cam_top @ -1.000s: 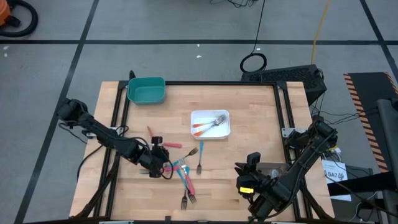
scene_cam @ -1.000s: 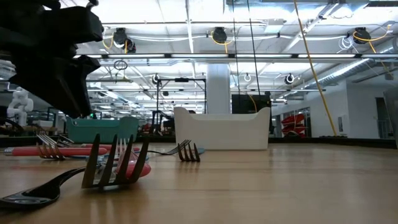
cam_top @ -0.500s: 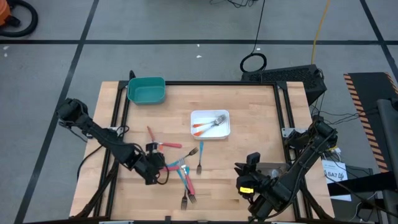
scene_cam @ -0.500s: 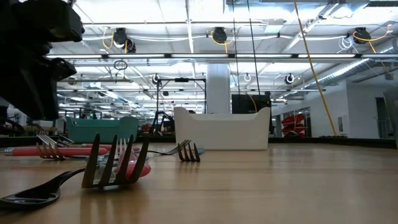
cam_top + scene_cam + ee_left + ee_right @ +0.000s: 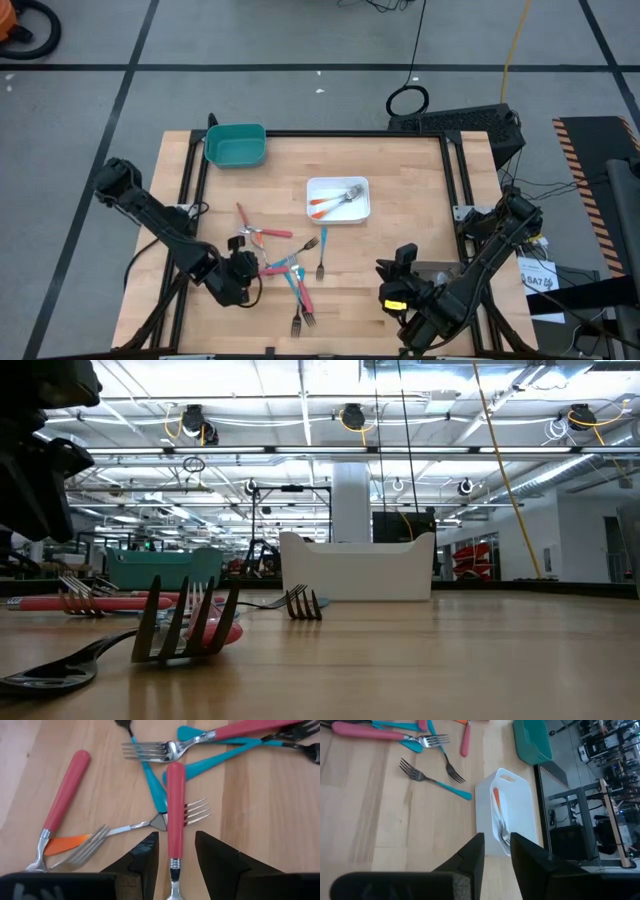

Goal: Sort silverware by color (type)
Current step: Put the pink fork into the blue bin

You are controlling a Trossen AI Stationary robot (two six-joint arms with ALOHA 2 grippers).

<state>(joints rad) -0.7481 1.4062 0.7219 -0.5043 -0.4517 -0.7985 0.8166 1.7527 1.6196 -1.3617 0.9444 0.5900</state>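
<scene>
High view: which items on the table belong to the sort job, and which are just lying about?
In the job:
- loose forks, red, teal and orange handles
- white tray holding orange-handled forks
- teal tray, empty
- left tool, open beside the pile

Just lying about:
- cable loop on the floor
- right tool, waiting

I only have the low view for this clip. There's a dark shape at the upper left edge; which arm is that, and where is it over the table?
Observer: That's the left arm; its left gripper hangs beside the fork pile.
Reviewer: Fingers open?
Observer: Yes, open, with a red-handled fork lying between them, not gripped.
Reviewer: Anything in the white tray?
Observer: The white tray holds orange-handled forks; your view shows only its wall.
Reviewer: The other arm?
Observer: The right gripper waits near the table's front right.
</scene>
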